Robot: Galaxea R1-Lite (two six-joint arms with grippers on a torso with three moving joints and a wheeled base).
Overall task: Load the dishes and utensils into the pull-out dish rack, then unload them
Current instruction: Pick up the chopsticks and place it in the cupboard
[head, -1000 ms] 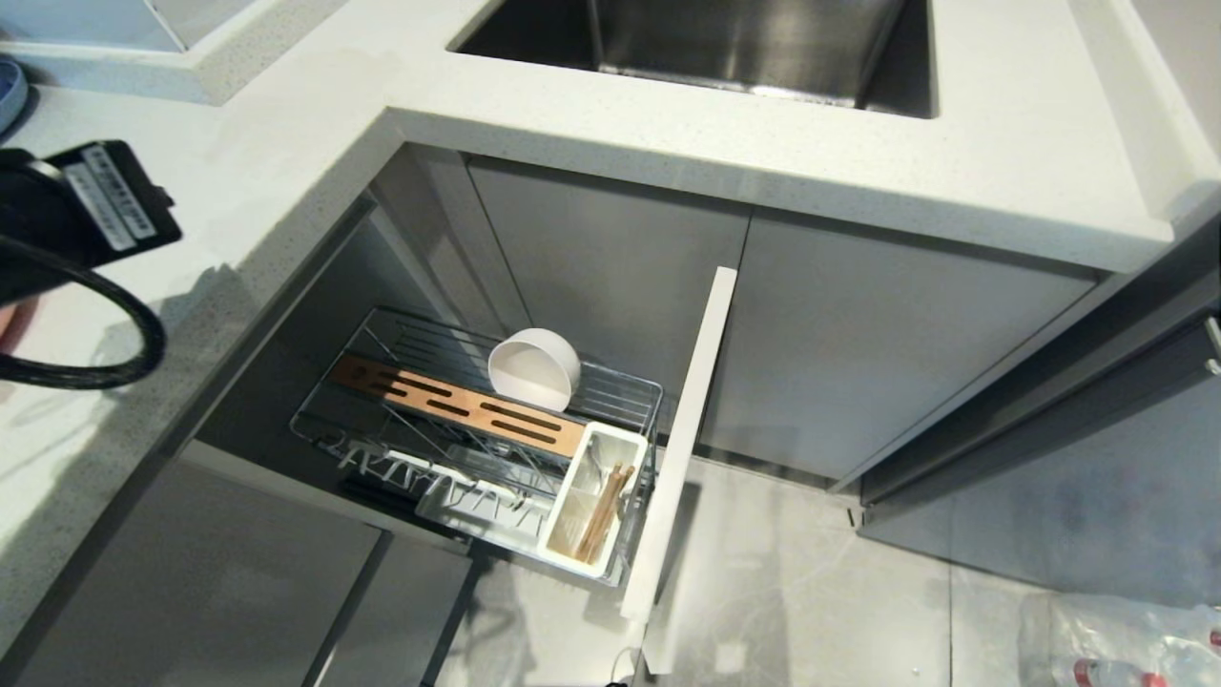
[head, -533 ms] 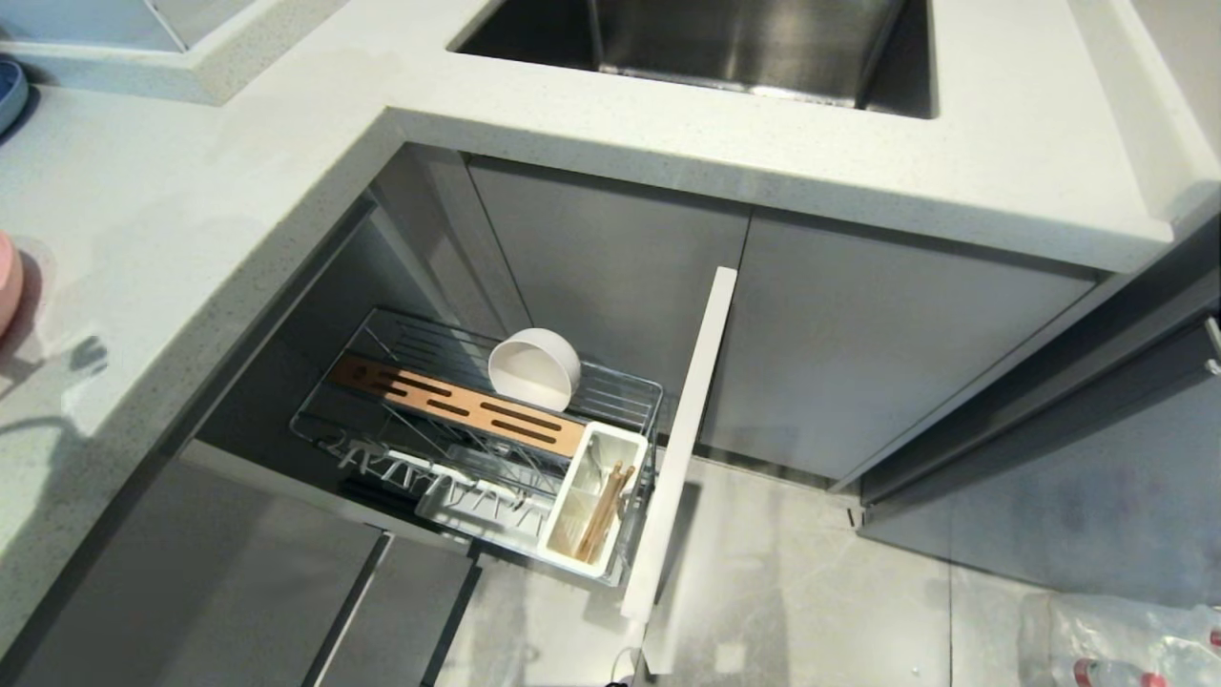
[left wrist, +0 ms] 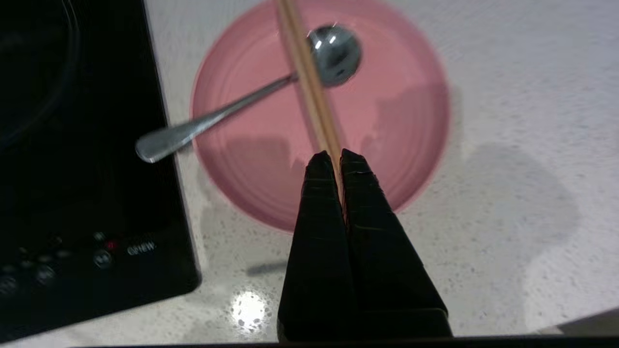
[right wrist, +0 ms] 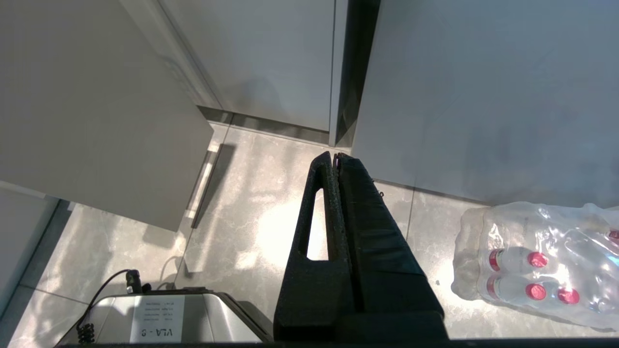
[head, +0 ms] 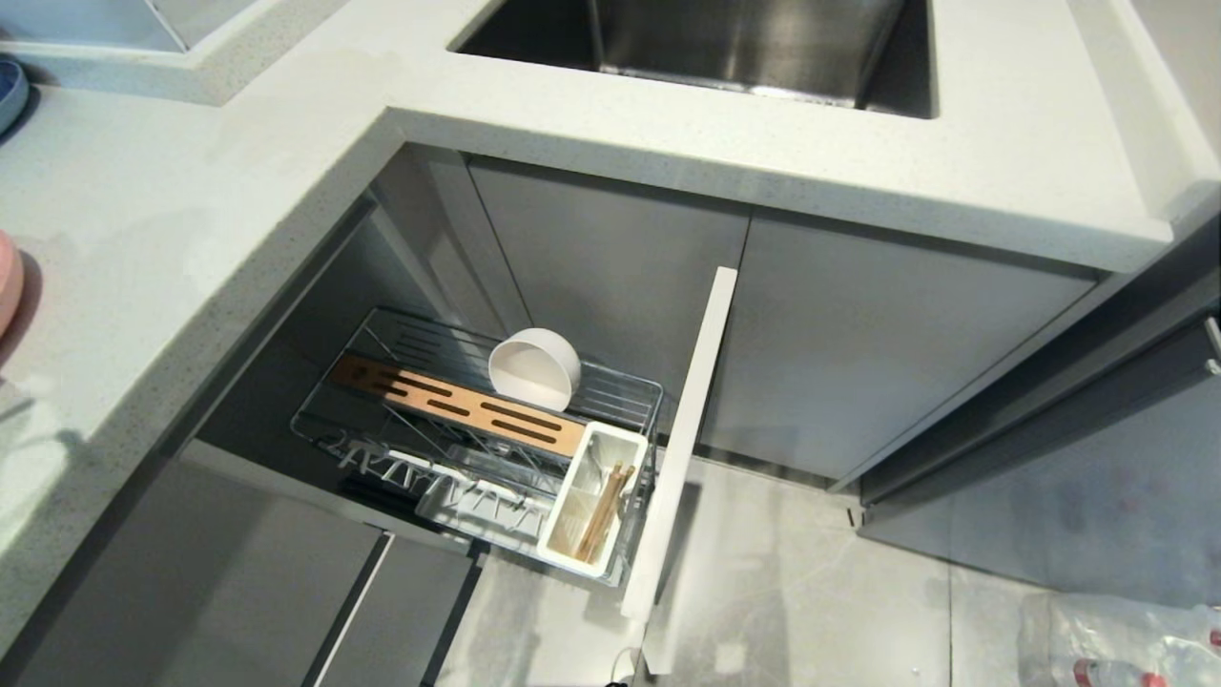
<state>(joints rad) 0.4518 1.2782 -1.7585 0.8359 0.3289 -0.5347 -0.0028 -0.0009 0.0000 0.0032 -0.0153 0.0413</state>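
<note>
Left arm gone from the head view since a second ago, left pincer (left wrist: 336,155) clenched on nothing above chopsticks (left wrist: 309,82) on pink plate (left wrist: 396,116) with spoon (left wrist: 227,113) on the bench (left wrist: 508,145), white bowl (head: 534,370) in dish rack (head: 620,386), right pincer (right wrist: 335,156) closed, parked over floor (right wrist: 242,212).

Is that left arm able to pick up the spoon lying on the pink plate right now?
Probably not yet. The left gripper is shut on nothing above the chopsticks, which cross over the spoon on the plate. Nothing else blocks it, but it would need to open and reach the spoon first.
</note>
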